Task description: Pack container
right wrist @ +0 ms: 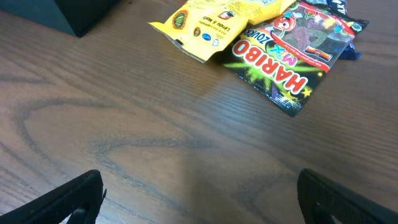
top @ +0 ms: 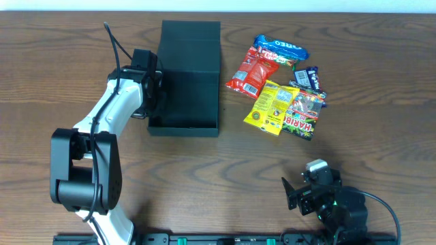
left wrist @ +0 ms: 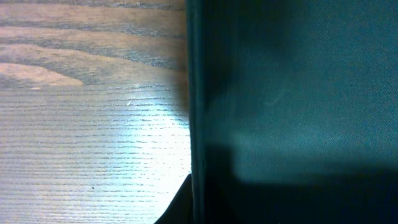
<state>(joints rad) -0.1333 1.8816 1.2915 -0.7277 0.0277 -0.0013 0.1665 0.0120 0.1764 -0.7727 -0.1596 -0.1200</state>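
Your left hand [top: 151, 87] sits against the container's [top: 194, 54] left wall, arm stretched forward, grip unclear; your right hand [right wrist: 200, 190] spreads wide, empty.

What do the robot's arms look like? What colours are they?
The left arm has white tubes, chunky black joints and a thin black cable. The right arm is mostly black with a small green glow and black fingers.

My overhead camera looks straight down on the whole table [top: 204, 170], my left wrist camera sits pressed close against the box [left wrist: 298, 93], and my right wrist camera looks low across the wood toward the Haribo packet [right wrist: 292, 56], also seen from overhead.
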